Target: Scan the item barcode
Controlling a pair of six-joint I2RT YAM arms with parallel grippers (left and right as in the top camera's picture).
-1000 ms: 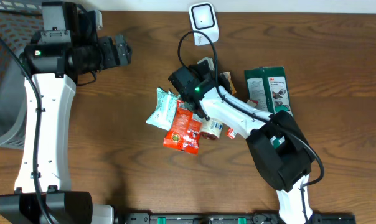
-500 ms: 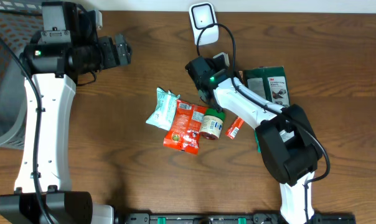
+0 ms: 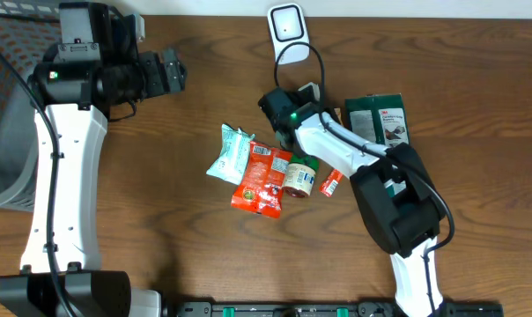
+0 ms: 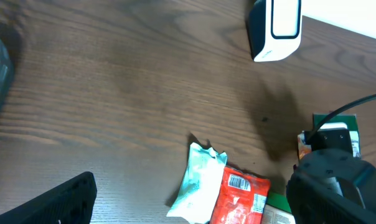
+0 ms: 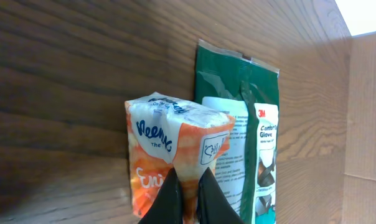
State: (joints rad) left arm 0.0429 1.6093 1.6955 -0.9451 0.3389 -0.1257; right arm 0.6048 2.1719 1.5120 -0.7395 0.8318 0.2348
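Pinching the tissue pack [image 5: 175, 143], the right pincer [image 5: 187, 180] partly covers it.

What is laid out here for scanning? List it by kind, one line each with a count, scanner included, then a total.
Soft packets: 4 (pale green packet, red packet, green 3M glove pack, Kleenex tissue pack)
Jars: 1 (green-lidded jar)
Tubes: 1 (small red tube)
Scanners: 1 (barcode scanner)
Total: 7

white arms [image 3: 62, 167], black joints [image 3: 398, 220], green lights [image 3: 294, 115], a looping black cable [image 3: 320, 60]
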